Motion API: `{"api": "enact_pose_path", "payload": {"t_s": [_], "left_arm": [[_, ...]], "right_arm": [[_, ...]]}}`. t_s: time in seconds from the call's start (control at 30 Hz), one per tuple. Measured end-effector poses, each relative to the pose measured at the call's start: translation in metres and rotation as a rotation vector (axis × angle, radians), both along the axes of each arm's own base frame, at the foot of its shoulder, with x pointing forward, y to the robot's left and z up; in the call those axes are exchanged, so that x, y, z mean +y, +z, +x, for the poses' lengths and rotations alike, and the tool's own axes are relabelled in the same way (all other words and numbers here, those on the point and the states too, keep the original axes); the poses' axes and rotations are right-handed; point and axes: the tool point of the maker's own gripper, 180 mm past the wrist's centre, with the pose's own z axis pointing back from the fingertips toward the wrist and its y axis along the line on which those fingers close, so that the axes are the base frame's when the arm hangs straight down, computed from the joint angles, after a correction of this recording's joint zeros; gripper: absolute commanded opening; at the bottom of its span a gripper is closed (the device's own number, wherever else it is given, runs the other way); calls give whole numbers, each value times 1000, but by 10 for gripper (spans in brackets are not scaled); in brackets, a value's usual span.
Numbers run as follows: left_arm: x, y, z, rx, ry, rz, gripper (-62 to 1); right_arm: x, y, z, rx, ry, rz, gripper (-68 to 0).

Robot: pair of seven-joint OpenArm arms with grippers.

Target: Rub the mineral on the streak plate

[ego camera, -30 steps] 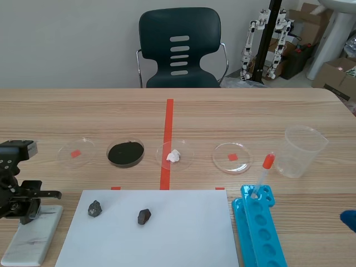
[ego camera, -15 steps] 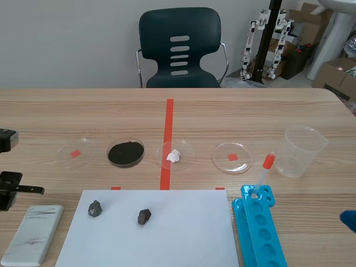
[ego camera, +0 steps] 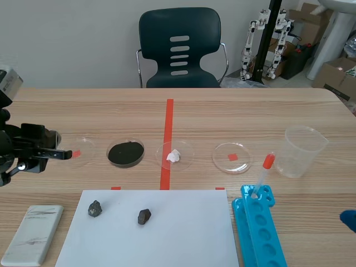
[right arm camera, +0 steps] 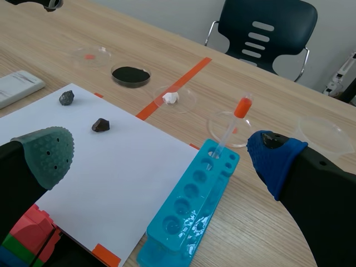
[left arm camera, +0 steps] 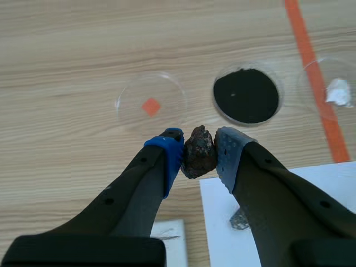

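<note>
A dark, rough mineral (left arm camera: 198, 153) is seen clamped between the pads of the left gripper (left arm camera: 199, 146), which hangs above the tabletop (left arm camera: 67, 67). The white streak plate (ego camera: 33, 233) lies flat below and behind that gripper, apart from the mineral. Just ahead of the gripper, an empty clear dish (left arm camera: 151, 103) and a dish of black powder (left arm camera: 246, 95) are set side by side. A grey stone (ego camera: 95, 208) and a darker stone (ego camera: 144, 216) lie on the white sheet (ego camera: 183, 233) beside the plate. The right gripper (right arm camera: 161, 156) is spread wide with nothing gripped, and a blue tube rack (right arm camera: 192, 206) is seen ahead of it.
</note>
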Motion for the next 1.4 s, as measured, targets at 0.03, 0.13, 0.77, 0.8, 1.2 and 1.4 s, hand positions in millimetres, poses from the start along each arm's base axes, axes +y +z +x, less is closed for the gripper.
{"api": "enact_pose_path", "payload": {"t_s": [0.03,0.13,0.77,0.8,1.2,1.4], "left_arm": [[-9,5,-5,-22,-35,-12,-493],[-36,14,-27,-63,-158,-45,-493],[-93,27,-128,-177,-479,-97,-493],[-93,27,-128,-174,-479,-97,-493],[-93,26,-128,-174,-478,-96,-493],[-93,26,-128,-173,-478,-96,-493]], "right_arm": [[0,0,0,0,0,0,4],[0,0,0,0,0,0,4],[0,0,0,0,0,0,4],[0,0,0,0,0,0,4],[0,0,0,0,0,0,4],[0,0,0,0,0,0,4]]}}
